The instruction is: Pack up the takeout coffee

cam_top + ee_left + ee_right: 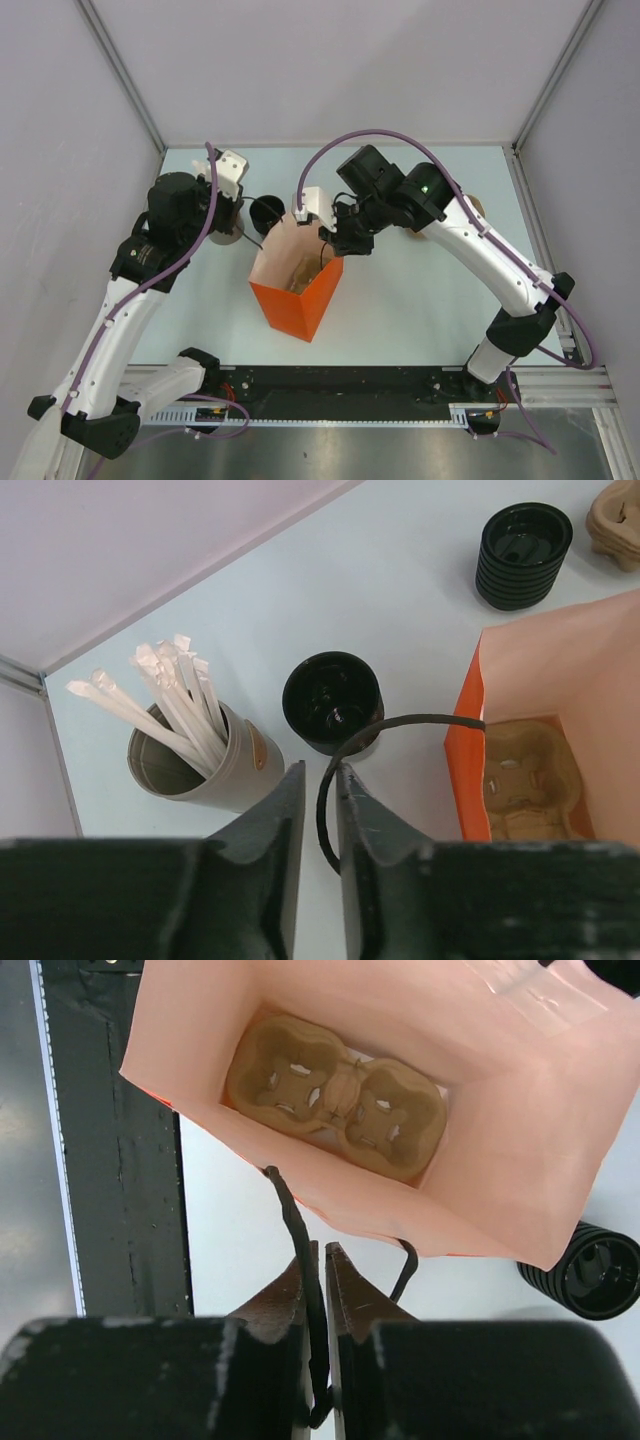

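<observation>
An orange paper bag (pixel 295 295) stands open mid-table with a cardboard cup carrier (pixel 335 1095) at its bottom. My left gripper (pixel 320 770) is nearly shut, with one black bag handle (pixel 400 723) running between its fingers and drawn out sideways. My right gripper (pixel 322 1250) is shut on the other black handle (pixel 290 1215) at the bag's rim. The takeout coffee (pixel 332 702), a black tapered cup with a glossy black top, stands on the table between the straw cup and the bag, just ahead of my left gripper (pixel 238 226). It also shows in the top view (pixel 267 210).
A grey cup of white straws (pixel 195 755) stands left of the coffee. A black ribbed cup (pixel 523 542) stands beyond the bag and shows in the right wrist view (pixel 600 1275). A loose cardboard carrier (pixel 615 520) lies at the far right. Walls enclose the table.
</observation>
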